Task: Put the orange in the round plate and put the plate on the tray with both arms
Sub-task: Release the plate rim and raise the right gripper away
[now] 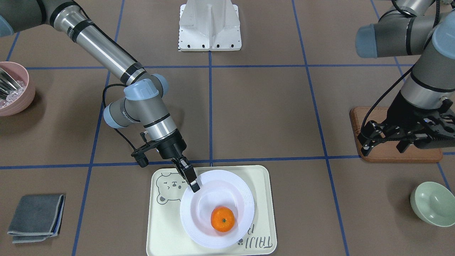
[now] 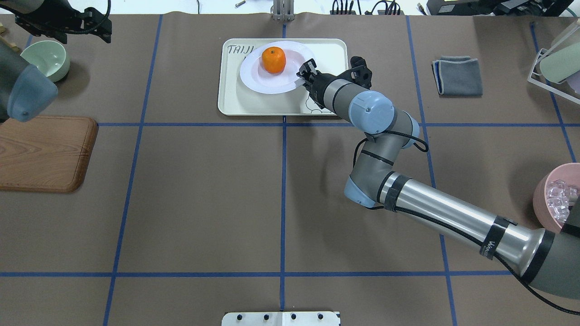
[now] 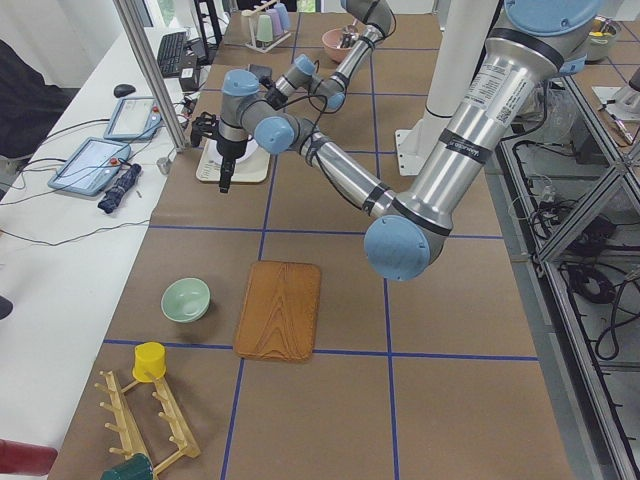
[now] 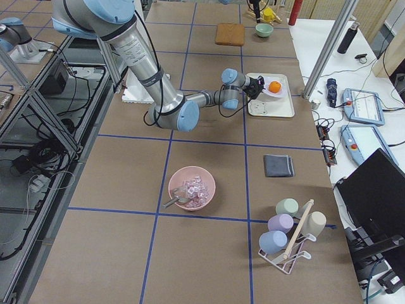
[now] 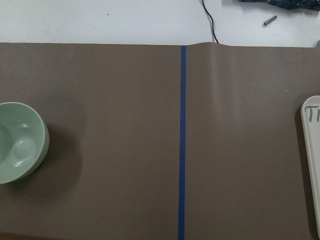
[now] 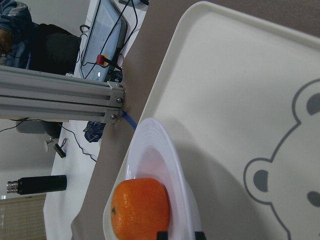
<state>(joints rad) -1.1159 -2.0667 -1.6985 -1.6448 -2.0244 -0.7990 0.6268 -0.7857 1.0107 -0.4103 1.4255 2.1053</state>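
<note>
We see the plate, white and glossy, over the tray at the middle of the bench's edge farthest from the robot. The orange lies in its well, on the side away from the right pincer. That pincer is opening at the plate's rim, on the side nearest the robot. In the wrist view that side looks slightly raised, with shadow beneath. The left pincer hangs spread and empty above the board, well apart, near the green bowl.

We judge the plate stiff, slick and breakable. Held at one point it may tip, and the orange can roll. Its wide ridged rim, taken on opposite sides, gives the surest hold.
</note>
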